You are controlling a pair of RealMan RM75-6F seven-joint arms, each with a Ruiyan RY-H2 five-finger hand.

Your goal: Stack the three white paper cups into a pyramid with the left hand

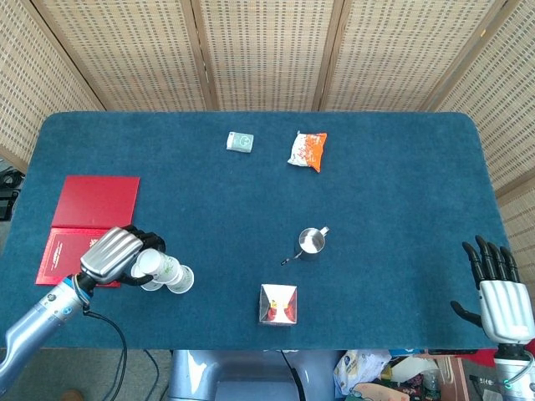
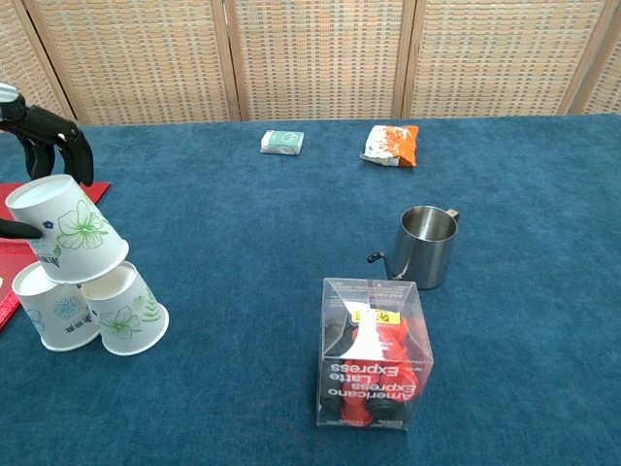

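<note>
The left hand (image 1: 111, 256) was seen at the lower left of the head view, its dark fingers (image 2: 56, 133) curled around a top cup (image 2: 66, 228), which was held upside down and tilted. In the chest view, at the left edge, that cup was seen resting on or just above two lower cups: a left cup (image 2: 50, 306) and a right cup (image 2: 123, 308), both inverted, side by side and touching on the table (image 1: 376, 192). Whether the top cup's rim was actually borne by the pair could not be told. Green leaf prints were seen on the top and right cups, a bluish print on the left one.

Just left of the hand a red folder (image 1: 88, 210) was laid flat. Further out, toward the middle of the head view, a small steel jug (image 1: 313, 241) was stood upright, and below it, near the table's lower edge, a clear box (image 1: 278, 303) with red contents. Near the upper middle a small green packet (image 1: 240, 142) and an orange-and-white snack bag (image 1: 308, 150) were laid, apart from each other.

The right hand (image 1: 501, 292) was seen at the lower right corner, off the table, with its fingers straight and spread and nothing held.
</note>
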